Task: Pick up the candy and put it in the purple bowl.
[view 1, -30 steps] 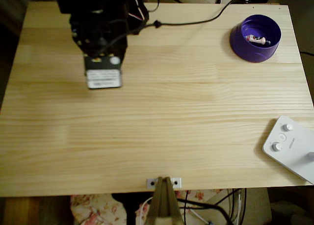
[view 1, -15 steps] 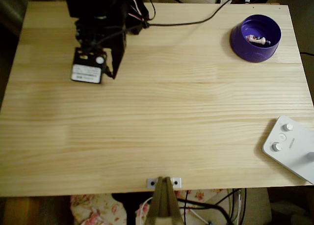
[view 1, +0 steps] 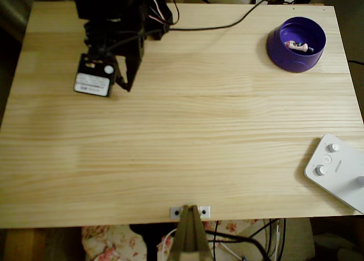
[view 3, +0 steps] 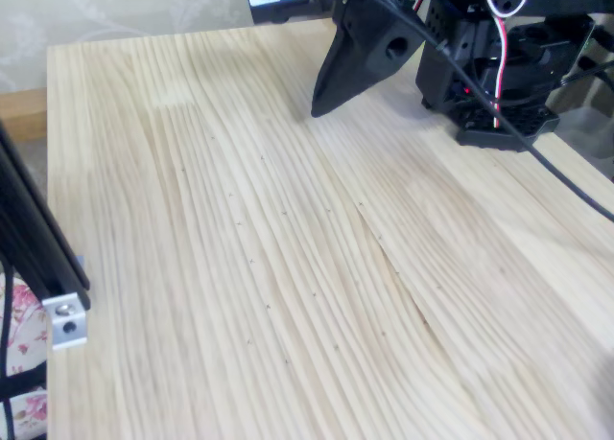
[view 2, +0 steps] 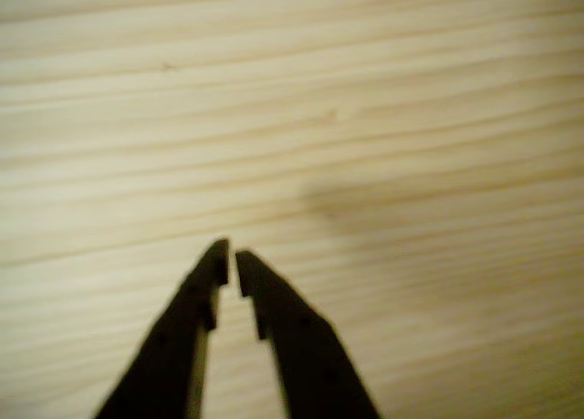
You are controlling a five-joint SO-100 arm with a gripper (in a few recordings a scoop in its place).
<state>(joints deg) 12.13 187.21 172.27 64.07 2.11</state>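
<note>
The candy (view 1: 297, 45), pinkish-white with dark marks, lies inside the purple bowl (view 1: 280, 55) at the back right of the table in the overhead view. My black gripper (view 1: 126, 86) is far from it, at the back left, pointing down at bare wood. The wrist view has the gripper (view 2: 229, 257) with its two dark fingers drawn together, only a thin slit between the tips and nothing held. Seen from the fixed view, the gripper (view 3: 319, 107) hovers just above the tabletop beside the arm's base (view 3: 499, 66).
A white button device (view 1: 336, 171) lies at the front right edge. A black cable (view 1: 227, 25) runs across the back of the table towards the arm. A camera mount (view 1: 190, 212) is clamped at the front edge.
The arm has swung further to the left and drawn back toward its base. The candy and bowl have not moved.
</note>
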